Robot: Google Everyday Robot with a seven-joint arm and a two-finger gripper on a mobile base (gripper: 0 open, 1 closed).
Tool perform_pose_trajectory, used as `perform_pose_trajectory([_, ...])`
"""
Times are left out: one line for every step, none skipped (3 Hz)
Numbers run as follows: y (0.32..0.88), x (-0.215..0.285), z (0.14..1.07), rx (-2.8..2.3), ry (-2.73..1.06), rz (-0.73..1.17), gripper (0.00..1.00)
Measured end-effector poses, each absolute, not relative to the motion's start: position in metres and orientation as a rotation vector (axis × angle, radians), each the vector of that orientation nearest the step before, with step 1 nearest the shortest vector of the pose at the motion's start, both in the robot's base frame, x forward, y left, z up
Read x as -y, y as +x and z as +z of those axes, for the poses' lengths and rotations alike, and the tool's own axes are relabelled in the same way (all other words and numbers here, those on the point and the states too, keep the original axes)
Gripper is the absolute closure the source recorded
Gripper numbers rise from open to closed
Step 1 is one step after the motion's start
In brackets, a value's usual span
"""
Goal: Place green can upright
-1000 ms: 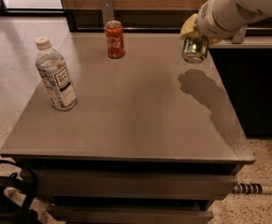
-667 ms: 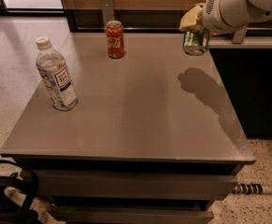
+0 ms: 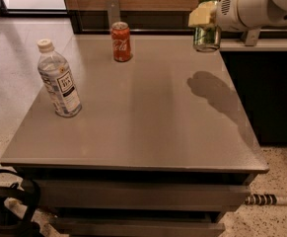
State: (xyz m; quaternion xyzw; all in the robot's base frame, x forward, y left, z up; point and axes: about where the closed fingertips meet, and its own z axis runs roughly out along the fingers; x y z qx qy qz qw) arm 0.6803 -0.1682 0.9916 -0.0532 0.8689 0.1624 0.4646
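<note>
The green can point(image 3: 206, 37) is held upright in the air above the far right part of the grey table point(image 3: 143, 117). Its sides are dark green with pale markings and its bottom rim is silver. My gripper point(image 3: 205, 18) comes in from the upper right on a white arm and is shut on the can's upper half, with a yellowish finger pad point(image 3: 198, 17) across its front. The can's shadow falls on the table below and to the right.
A red Coca-Cola can point(image 3: 121, 42) stands upright at the table's far middle. A clear plastic water bottle point(image 3: 59, 80) with a white cap stands at the left. A dark counter point(image 3: 261, 83) adjoins the table's right side.
The gripper has lifted the green can higher and turned it from tilted to nearly upright. The red can and the bottle have not moved.
</note>
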Motion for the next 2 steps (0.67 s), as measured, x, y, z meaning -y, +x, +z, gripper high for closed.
perform_pose_trajectory([0.68, 0.167, 0.996, -2.105, -0.141, 0.424, 1.0])
perform_pose_trajectory([0.715, 0.17, 1.008, -1.976, -0.127, 0.523, 1.0])
